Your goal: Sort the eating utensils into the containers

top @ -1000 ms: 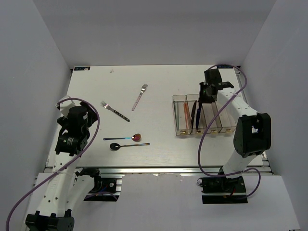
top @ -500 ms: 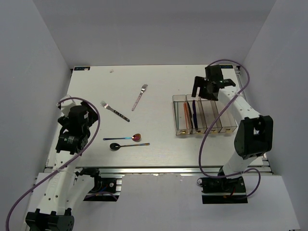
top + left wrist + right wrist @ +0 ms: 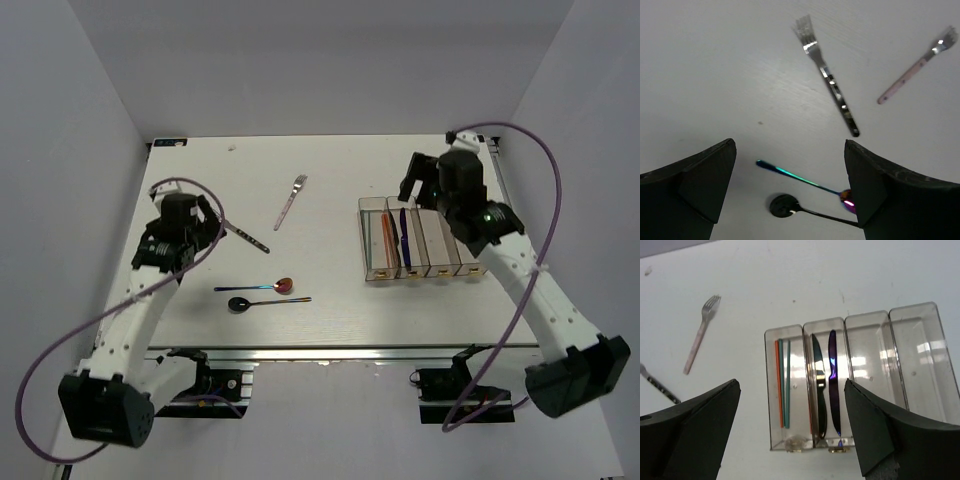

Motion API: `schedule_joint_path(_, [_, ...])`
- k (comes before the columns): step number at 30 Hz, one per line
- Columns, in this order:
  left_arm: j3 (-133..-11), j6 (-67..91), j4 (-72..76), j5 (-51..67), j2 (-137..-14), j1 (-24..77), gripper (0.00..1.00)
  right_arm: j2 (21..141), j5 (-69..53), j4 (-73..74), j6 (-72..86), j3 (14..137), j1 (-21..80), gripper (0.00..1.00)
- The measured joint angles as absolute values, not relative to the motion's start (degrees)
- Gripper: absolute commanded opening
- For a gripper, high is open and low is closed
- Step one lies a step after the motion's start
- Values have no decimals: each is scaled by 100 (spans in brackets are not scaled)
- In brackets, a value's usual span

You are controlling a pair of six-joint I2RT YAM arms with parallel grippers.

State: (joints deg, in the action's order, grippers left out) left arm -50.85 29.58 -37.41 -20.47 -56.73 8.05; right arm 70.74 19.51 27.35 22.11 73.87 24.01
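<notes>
1. Right wrist view: my right pincer (image 3: 790,387) is spread wide, pinching nothing, and hangs above the containers (image 3: 920,310), four clear bins joined in a row on the table (image 3: 790,275).
2. Leftmost bin in this view: one orange chopstick (image 3: 778,385) and two teal chopsticks (image 3: 787,385), lying lengthwise side by side along its left wall, and another orange one by its right wall.
3. Second bin: two knives lengthwise, side by side, a darker knife (image 3: 820,390) and a blue-purple knife (image 3: 833,375).
4. Third and fourth bins: only bare clear floor shows.
5. Yellowish tags (image 3: 795,444) sit at the near end of the first two bins. My finger hides the other near ends here.
6. Left wrist view: my left pincer (image 3: 790,147) is spread, pinching nothing, above the table.
7. Loose on the table, well apart from the bins: a dark-handled fork (image 3: 832,85), a pink-handled fork (image 3: 915,70), a red-bowled spoon (image 3: 800,177) and a black-bowled spoon (image 3: 782,205).
8. The spoons lie just beside each other. I cannot tell whether they touch.
</notes>
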Motion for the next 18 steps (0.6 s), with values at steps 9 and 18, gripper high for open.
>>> schedule_joint_path(9, [-8779, 2779, -3011, -1479, -10261, 1747, 95, 5734, 1245, 2926, 2445, 6099, 2333, 89])
schedule_joint_path(18, [-10833, 1872, -3308, -816, -13345, 1997, 92, 5011, 548, 3319, 1988, 5961, 2333, 89])
